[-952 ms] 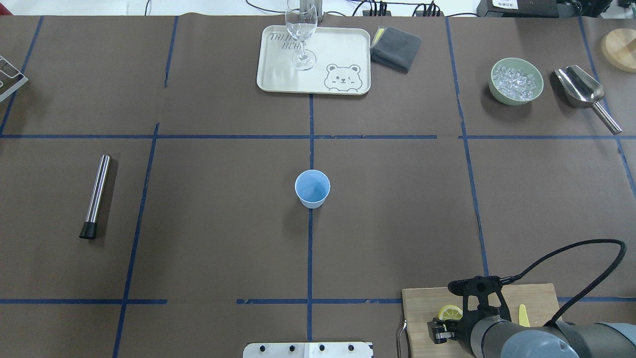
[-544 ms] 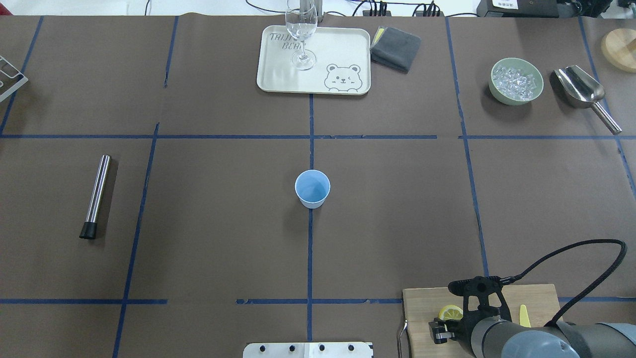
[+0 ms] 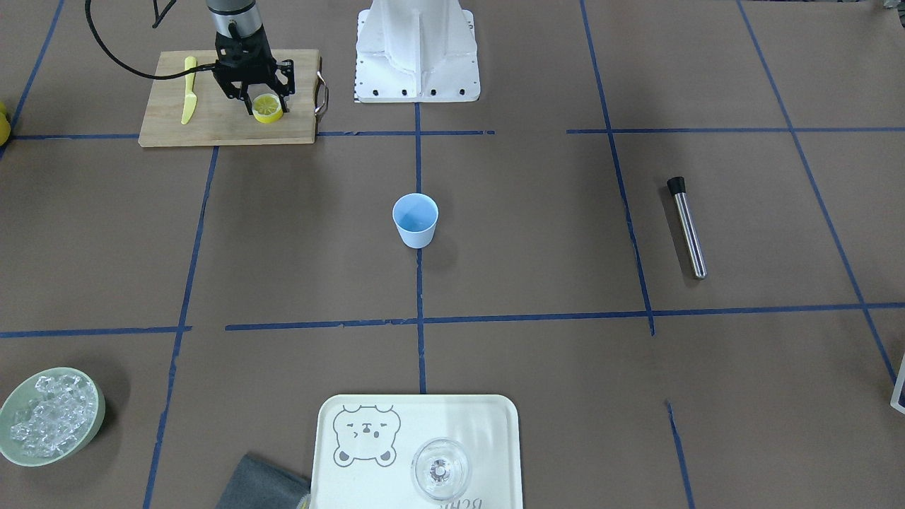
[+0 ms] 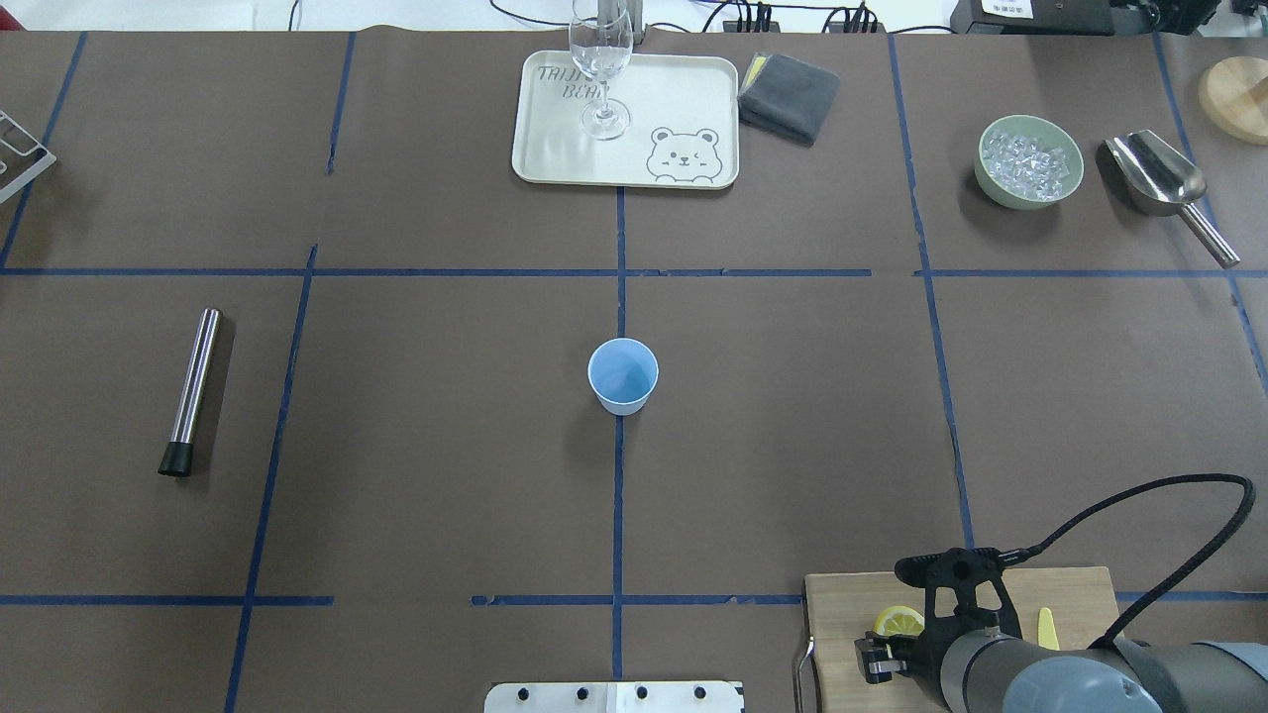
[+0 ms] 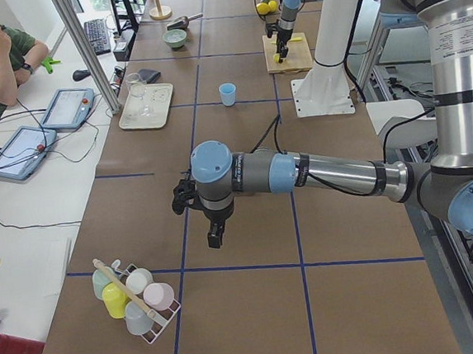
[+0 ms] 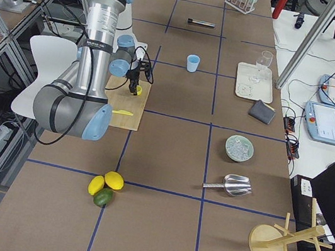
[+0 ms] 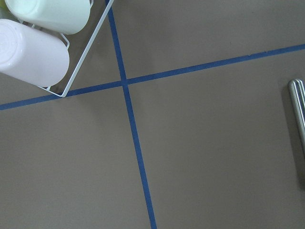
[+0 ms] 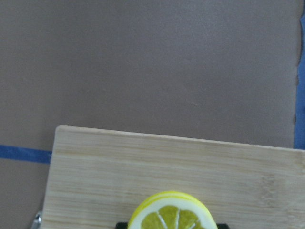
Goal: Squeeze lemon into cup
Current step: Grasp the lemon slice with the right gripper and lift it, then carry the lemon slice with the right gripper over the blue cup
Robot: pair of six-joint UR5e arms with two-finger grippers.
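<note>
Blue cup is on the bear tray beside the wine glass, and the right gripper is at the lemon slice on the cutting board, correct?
The cup is not on the tray: it stands on the table, apart from it, as the overhead view shows. The glass is on the tray, and the right gripper is at the lemon on the cutting board.

The lemon (image 8: pixel 167 215) is cut off by the bottom edge of the right wrist view, so only its upper half shows. At the lower right of the overhead view the right arm (image 4: pixel 1040 678) covers part of it. The left gripper (image 5: pixel 214 231), mid-frame in the left side view, is too small to tell whether it is parted or closed. The glass (image 4: pixel 600 69) runs off the overhead view's top edge.
</note>
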